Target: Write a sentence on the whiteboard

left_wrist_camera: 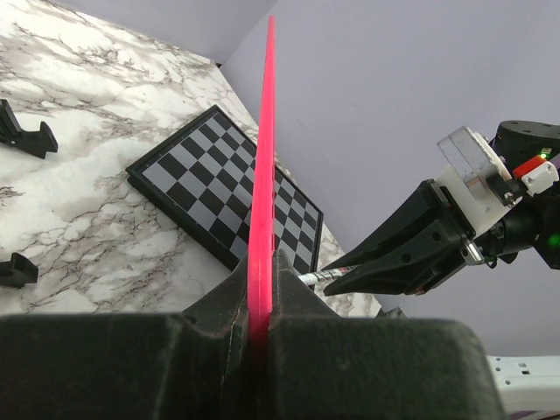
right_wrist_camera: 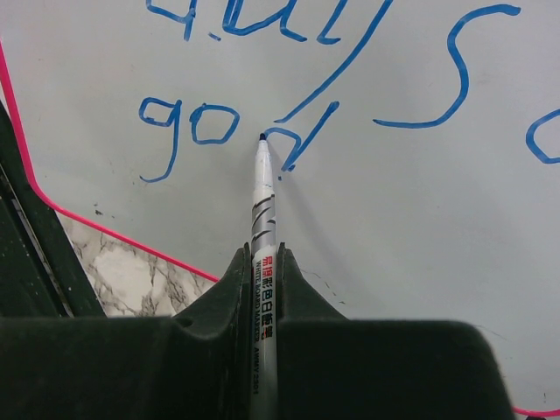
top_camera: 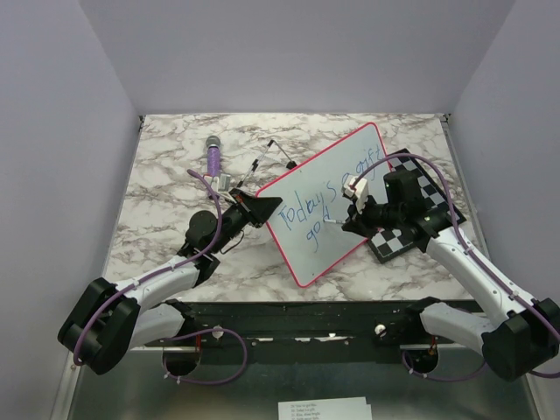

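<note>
whiteboard (top_camera: 320, 255) sits mid-table, tilted up on edge, its right corner over the chessboard (top_camera: 422, 189); can't tell whether it rests on it

the sentence (right_wrist_camera: 188, 131) so far, in blue: "Todays a gift" on top, "go" plus a partial "d" below; task looks mostly done, second line unfinished

marker (right_wrist_camera: 263, 197) tip is right at the left end of the "d" bowl, apparently on the surface; right gripper (right_wrist_camera: 263, 258) is clamped on the marker barrel, barrel running straight out between the fingers

left gripper (left_wrist_camera: 260, 282) is clamped on the board's thin pink rim at the left corner; that looks like the only hold on the board

risks from here:
- pen pressure lands well away from the left clamp; a narrow rim grip could let the board pivot or slide in the jaws, so strokes would skew or skip
- push too hard and the marker could slip back through the fingers or rotate; too light and the line breaks
- the second line sits around mid-board; more words there could run off the edge
- right gripper body hangs close over fresh ink; a low pass could smear "a gift"
- if the board swings, its right corner could shove the chessboard

purple mic-shaped item (top_camera: 213, 155) at the back of the marble table (top_camera: 166, 184) is well clear; no concern
</note>
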Motion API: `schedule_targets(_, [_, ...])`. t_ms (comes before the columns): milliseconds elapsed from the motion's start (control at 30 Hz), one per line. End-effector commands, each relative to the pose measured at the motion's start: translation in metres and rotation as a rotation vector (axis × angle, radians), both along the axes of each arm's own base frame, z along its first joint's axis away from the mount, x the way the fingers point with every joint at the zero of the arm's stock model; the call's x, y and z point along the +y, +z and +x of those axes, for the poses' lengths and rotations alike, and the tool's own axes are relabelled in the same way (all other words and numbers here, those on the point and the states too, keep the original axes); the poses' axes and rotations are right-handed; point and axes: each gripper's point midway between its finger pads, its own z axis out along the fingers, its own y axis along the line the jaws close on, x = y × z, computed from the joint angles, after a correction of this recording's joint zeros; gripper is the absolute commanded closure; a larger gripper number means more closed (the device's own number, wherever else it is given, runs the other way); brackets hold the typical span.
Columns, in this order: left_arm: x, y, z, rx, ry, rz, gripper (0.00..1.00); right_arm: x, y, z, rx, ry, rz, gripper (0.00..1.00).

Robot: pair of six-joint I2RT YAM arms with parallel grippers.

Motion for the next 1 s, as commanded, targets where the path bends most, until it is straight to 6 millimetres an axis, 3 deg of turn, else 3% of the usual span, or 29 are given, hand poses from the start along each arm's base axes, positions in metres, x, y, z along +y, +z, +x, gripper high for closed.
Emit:
schedule_targets(0, [0.003, 0.048, -0.006, -0.139, -0.001, -0.099, 1.0, -0.001, -0.001, -0.002, -0.004, 0.011, -0.005, 0.99])
schedule_targets(400, [0.003, 0.051, -0.006, -0.144, -0.001, -0.102, 1.0, -0.013, -0.014, -0.012, 0.011, -0.002, -0.054, 0.99])
schedule_targets(700, [0.004, 0.05, -0.006, -0.142, 0.0, -0.102, 1.0, -0.02, -0.011, 0.0, -0.019, -0.071, -0.08, 1.0])
schedule_targets(967, [0.004, 0.05, -0.007, -0.142, 0.0, -0.102, 1.0, -0.018, 0.004, 0.013, -0.069, -0.101, -0.063, 0.99])
